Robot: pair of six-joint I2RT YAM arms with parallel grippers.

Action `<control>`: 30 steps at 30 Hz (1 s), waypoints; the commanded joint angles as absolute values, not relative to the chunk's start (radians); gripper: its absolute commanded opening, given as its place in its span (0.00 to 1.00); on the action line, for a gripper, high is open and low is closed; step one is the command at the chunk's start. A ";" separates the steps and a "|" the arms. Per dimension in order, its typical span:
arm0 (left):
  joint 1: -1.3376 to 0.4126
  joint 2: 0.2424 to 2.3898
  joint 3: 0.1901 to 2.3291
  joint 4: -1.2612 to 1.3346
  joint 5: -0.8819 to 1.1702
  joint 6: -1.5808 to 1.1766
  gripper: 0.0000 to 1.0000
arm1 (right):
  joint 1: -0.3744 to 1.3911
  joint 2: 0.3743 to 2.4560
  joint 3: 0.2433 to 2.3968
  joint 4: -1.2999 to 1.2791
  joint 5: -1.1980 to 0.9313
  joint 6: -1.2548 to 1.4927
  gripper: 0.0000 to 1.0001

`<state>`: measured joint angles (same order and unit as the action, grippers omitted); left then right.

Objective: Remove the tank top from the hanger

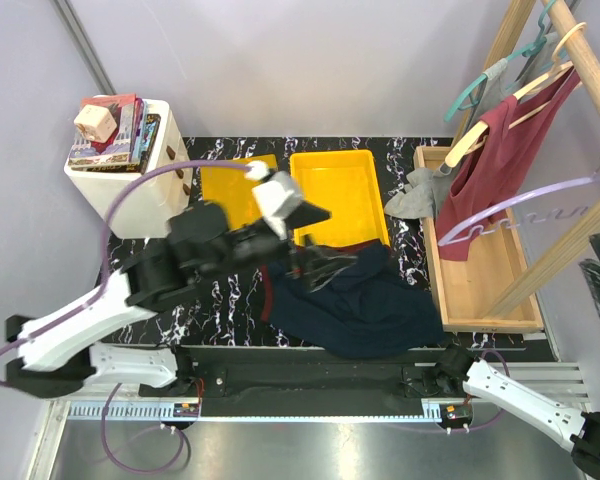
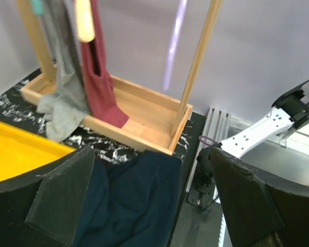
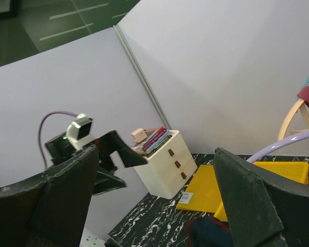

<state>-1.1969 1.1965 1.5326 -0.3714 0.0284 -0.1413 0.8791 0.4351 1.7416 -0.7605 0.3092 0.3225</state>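
So here's what we've got. The black marbled table (image 1: 235,318) fills most of the top view. On its right side stands a wooden rack (image 1: 485,285), a shallow tray base with tall uprights.

A big navy garment (image 1: 370,310) lies crumpled on the table near the front, just left of the rack's tray. Behind it are two yellow bins, a deeper one (image 1: 335,195) and a flatter one (image 1: 230,195) to its left. A white drawer unit (image 1: 130,190) stands in the far left corner with a stack of books (image 1: 110,135) on top.

The maroon tank top (image 1: 495,165) is on its wooden hanger (image 1: 535,85), which hangs from the rack. Its hem drops down into the tray, and neither arm is touching it. A grey garment (image 1: 412,195) hangs beside it on a teal hanger (image 1: 480,85), with its bottom spilling over the tray's edge toward the bins.

The left gripper (image 2: 152,175) hovers over the navy garment and faces the rack. Its fingers are spread wide with nothing between them.

The right gripper (image 3: 154,154) is also spread wide and empty. It's up in the air, and its camera looks across at the drawer unit and the left arm.
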 commanded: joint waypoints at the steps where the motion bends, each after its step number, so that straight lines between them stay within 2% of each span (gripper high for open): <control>1: -1.197 1.102 1.277 -0.341 -0.058 -0.256 0.99 | 0.882 0.446 1.681 -0.747 0.362 0.284 1.00; 7: -1.239 1.087 0.909 -0.218 -0.191 -0.451 0.99 | 0.882 0.495 1.580 -0.732 0.319 0.276 1.00; 10: -1.299 1.170 0.830 -0.143 -0.354 -0.521 0.99 | 0.882 0.523 1.534 -0.727 0.293 0.270 1.00; 12: -1.350 1.241 0.841 -0.152 -0.501 -0.540 0.99 | 0.882 0.541 1.502 -0.721 0.270 0.271 1.00; 17: -1.379 1.512 0.939 -0.150 -0.615 -0.580 0.99 | 0.882 0.563 1.427 -0.664 0.164 0.316 1.00; 24: -1.381 1.738 1.034 -0.104 -0.624 -0.554 0.99 | 0.882 0.574 1.375 -0.655 0.127 0.339 0.99; 28: -1.355 1.782 1.037 -0.060 -0.528 -0.554 0.99 | 0.884 0.561 1.342 -0.655 0.115 0.353 1.00; 30: -1.336 1.801 1.037 -0.043 -0.463 -0.571 0.91 | 0.882 0.552 1.330 -0.657 0.118 0.354 1.00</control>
